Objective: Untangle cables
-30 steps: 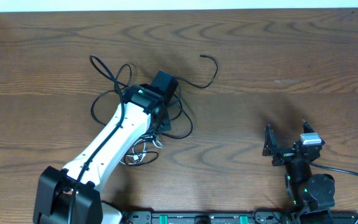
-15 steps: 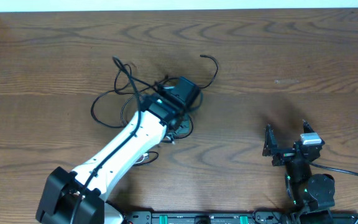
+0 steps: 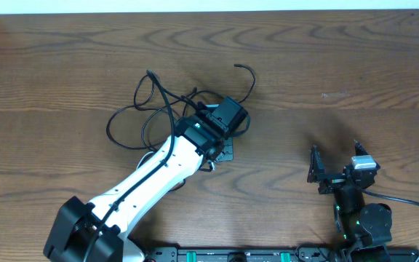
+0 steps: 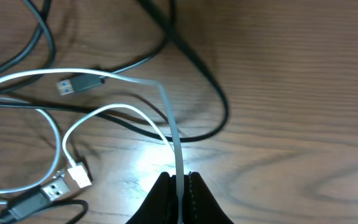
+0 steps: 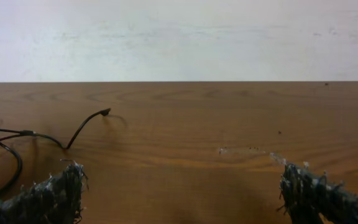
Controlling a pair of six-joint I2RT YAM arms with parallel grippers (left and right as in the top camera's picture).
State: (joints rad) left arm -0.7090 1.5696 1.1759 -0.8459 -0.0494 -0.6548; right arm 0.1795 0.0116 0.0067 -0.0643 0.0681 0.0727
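Your left gripper (image 4: 180, 185) pinches the white cable (image 4: 172, 130) among the black cables (image 4: 191, 56). Your right gripper (image 5: 182, 183), well apart from them, stands spread wide.

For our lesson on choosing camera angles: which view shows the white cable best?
The left wrist view: the white cable runs from the shut left gripper into clear loops with plug ends. Overhead, the arm hides nearly all of it. The right wrist view shows only a black cable.
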